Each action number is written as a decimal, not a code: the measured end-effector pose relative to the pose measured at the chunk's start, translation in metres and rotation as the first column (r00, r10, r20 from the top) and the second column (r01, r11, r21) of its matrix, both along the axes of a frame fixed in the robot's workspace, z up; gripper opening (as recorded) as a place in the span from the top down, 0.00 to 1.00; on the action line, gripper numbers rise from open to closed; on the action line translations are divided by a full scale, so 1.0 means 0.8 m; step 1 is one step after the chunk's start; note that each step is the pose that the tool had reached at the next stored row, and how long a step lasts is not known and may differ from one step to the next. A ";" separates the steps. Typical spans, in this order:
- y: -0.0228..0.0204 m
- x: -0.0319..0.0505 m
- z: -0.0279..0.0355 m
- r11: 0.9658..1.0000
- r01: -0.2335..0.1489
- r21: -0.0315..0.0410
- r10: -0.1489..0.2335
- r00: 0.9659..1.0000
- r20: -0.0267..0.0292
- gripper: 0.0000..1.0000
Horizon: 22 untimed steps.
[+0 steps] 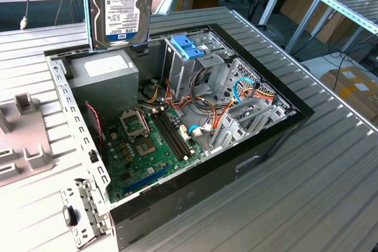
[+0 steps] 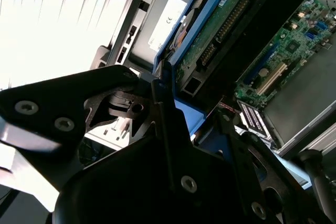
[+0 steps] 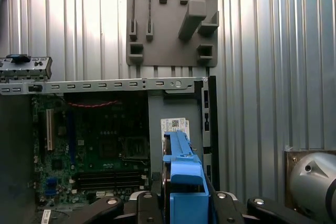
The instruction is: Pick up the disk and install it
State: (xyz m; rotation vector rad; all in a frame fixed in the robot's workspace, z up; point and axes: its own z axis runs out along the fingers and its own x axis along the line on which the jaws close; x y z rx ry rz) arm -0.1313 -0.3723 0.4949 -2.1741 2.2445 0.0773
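A flat dark hard disk in blue plastic rails (image 1: 120,10) is hanging upright in the black tool (image 3: 181,196), over an open black metal computer case (image 1: 195,175) lying on the ribbed metal counter (image 1: 307,205). Inside, a grey boxy power supply (image 1: 106,72) is sitting beneath the disk, with a green motherboard (image 1: 142,151) lying before it and a tall metal drive cage (image 1: 186,69) standing at the exterior view's right. A grey moulded plate (image 1: 23,140) is resting on the counter at the exterior view's left of the case.

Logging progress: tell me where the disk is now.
At the exterior view's upper left, the disk hangs upright in the gripper, above the power supply.
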 end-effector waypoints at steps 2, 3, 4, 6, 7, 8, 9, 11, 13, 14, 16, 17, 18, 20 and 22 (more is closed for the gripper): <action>0.0000 0.006 -0.0001 1.000 0.000 0.000 0.000 1.000 0.000 0.63; 0.0000 0.007 -0.0002 1.000 0.000 0.000 0.000 1.000 0.000 0.63; 0.0000 0.009 -0.0002 1.000 0.000 0.000 0.000 1.000 0.000 0.63; 0.0000 0.013 -0.0003 1.000 0.000 0.000 0.000 1.000 0.000 0.63; 0.0000 0.014 -0.0004 1.000 0.000 0.000 0.000 1.000 0.000 0.63; 0.0000 0.015 -0.0004 1.000 0.000 0.000 0.000 1.000 0.000 0.63; 0.0000 0.017 -0.0004 1.000 0.000 0.000 0.000 1.000 0.000 0.63; 0.0000 0.022 -0.0006 1.000 0.000 0.000 0.000 1.000 0.000 0.63; 0.0000 0.025 -0.0007 1.000 0.000 0.000 0.000 1.000 0.000 0.63; 0.0000 0.025 -0.0007 1.000 0.000 0.000 0.000 1.000 0.000 0.63; 0.0000 0.025 -0.0007 1.000 0.000 0.000 0.000 1.000 0.000 0.63; 0.0000 0.025 -0.0007 1.000 0.000 0.000 0.000 1.000 0.000 0.63; -0.0002 0.025 -0.0007 1.000 0.000 0.000 0.000 1.000 0.000 0.63; -0.0012 0.025 -0.0006 1.000 0.000 0.000 0.000 1.000 -0.001 0.63; -0.0026 0.025 -0.0007 1.000 0.000 0.000 0.000 1.000 0.000 0.63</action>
